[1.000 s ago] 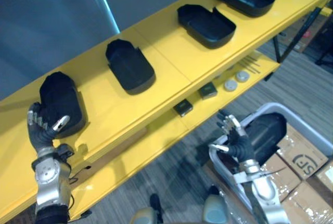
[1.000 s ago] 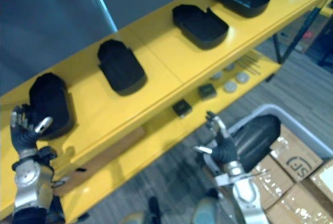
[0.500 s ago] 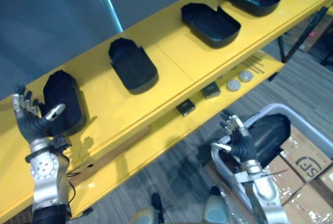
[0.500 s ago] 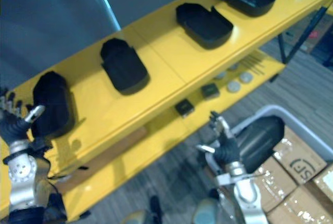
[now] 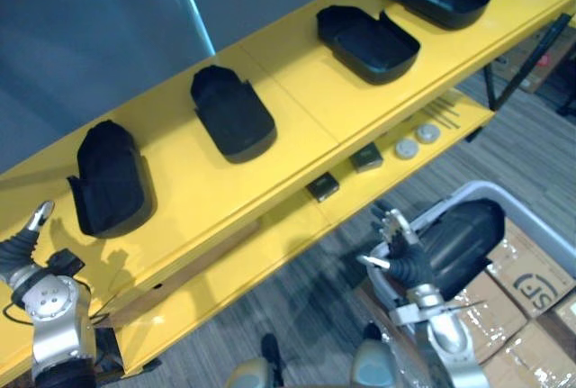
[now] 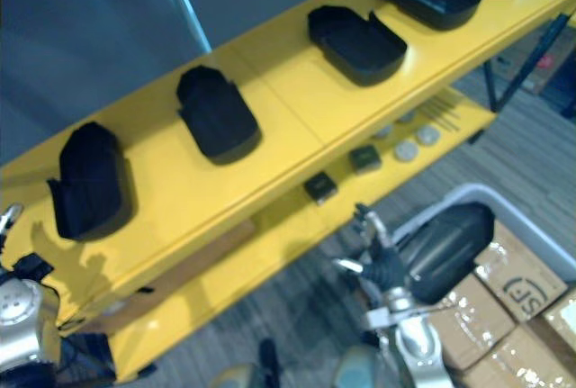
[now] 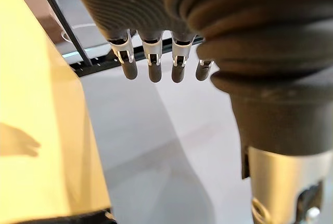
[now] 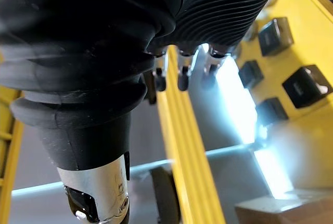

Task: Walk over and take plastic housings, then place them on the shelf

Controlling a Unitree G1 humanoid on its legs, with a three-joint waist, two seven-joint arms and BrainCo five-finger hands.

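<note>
Several black plastic housings lie in a row on the yellow shelf [image 5: 297,91]. The leftmost housing [image 5: 110,179] rests open side up, with another housing [image 5: 232,111] to its right. My left hand [image 5: 20,251] hovers low at the shelf's front left edge, apart from that housing, its fingers [image 7: 151,63] straight and holding nothing. Lower right, my right hand [image 5: 402,259] is open beside a grey bin [image 5: 450,194]. One more black housing [image 5: 463,235] lies in that bin, untouched by the hand.
A lower yellow shelf [image 5: 270,244] carries two small black blocks [image 5: 321,186] and two round discs [image 5: 407,147]. Cardboard boxes [image 5: 531,284] sit by the bin. A dark shelf leg [image 5: 517,59] stands at the right over grey striped floor.
My left hand has let go of the leftmost housing and drawn back up and to the left. The housing stays on the shelf. The right hand has barely moved.
</note>
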